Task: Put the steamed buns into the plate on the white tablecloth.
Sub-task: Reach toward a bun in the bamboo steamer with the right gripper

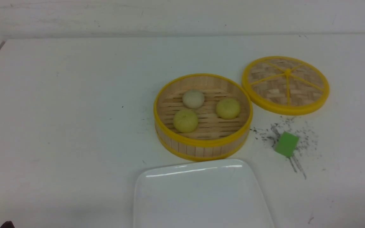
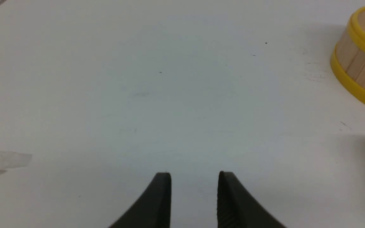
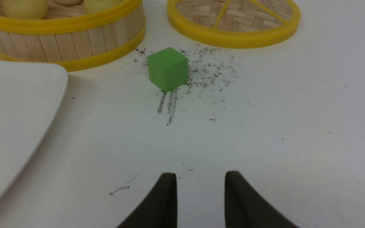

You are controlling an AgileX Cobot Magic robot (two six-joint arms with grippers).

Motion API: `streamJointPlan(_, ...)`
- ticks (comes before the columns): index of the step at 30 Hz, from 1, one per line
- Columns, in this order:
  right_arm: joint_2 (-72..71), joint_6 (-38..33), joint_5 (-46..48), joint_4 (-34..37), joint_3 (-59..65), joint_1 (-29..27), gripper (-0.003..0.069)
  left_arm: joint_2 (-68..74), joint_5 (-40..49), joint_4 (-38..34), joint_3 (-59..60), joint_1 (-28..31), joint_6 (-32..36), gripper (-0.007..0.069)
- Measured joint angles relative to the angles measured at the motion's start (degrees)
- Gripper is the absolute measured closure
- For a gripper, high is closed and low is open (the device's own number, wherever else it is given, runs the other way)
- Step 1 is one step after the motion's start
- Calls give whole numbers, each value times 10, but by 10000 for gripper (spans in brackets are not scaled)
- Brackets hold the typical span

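Observation:
Three steamed buns lie in the open bamboo steamer (image 1: 201, 148): a whiter one (image 1: 193, 98) at the back, a pale yellow one (image 1: 185, 120) in front of it and another pale yellow one (image 1: 228, 108) to the right. The white plate (image 1: 201, 196) sits on the white tablecloth (image 1: 68, 126) just in front of the steamer and holds nothing. My left gripper (image 2: 194, 177) is open and empty over bare cloth, left of the steamer (image 2: 360, 69). My right gripper (image 3: 201, 176) is open and empty, short of the green block (image 3: 168, 69). Neither gripper shows clearly in the front view.
The round woven lid (image 1: 285, 85) lies flat to the right of the steamer. A green block (image 1: 286, 144) stands among dark scuff marks in front of the lid. In the right wrist view the plate's corner (image 3: 17, 104) lies beside the steamer (image 3: 65, 38).

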Motion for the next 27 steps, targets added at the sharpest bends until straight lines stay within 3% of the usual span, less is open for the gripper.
streamJointPlan(15,0,0,-1,-3,0,0,419,0,0,-8,0,0,-7,384)
streamJointPlan(17,0,7,-3,5,0,0,419,0,-2,-52,0,0,-45,384)
streamJointPlan(21,0,107,-5,148,2,0,419,0,-5,-269,2,0,-187,384)
streamJointPlan(27,0,185,-16,324,3,0,419,0,-18,-399,2,0,-258,384)
